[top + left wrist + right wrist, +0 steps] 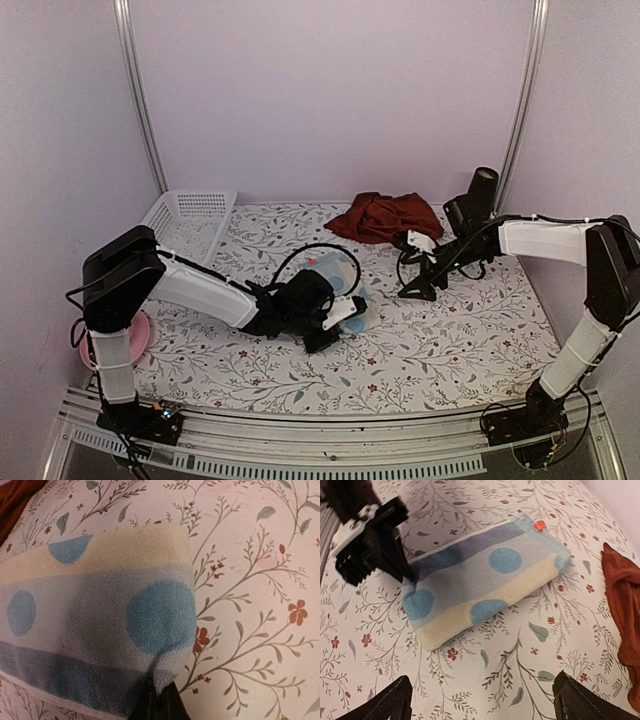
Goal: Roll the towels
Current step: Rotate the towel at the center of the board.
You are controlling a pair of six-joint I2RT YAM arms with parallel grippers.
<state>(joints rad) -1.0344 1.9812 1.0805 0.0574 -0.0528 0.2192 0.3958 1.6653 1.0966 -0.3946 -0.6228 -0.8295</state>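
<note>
Pinched tight at its near end by the left gripper (395,562), folded blue-dotted pastel towel (485,580) lying mid-scene on the floral table (450,340), with right gripper (482,680) hanging wide open to its right and maroon towel (385,215) crumpled at the far edge.

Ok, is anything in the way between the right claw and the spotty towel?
Nothing I can see. The right gripper is open, with only bare flowery table between it and the spotty towel. The left gripper just pinches one corner of it.
</note>
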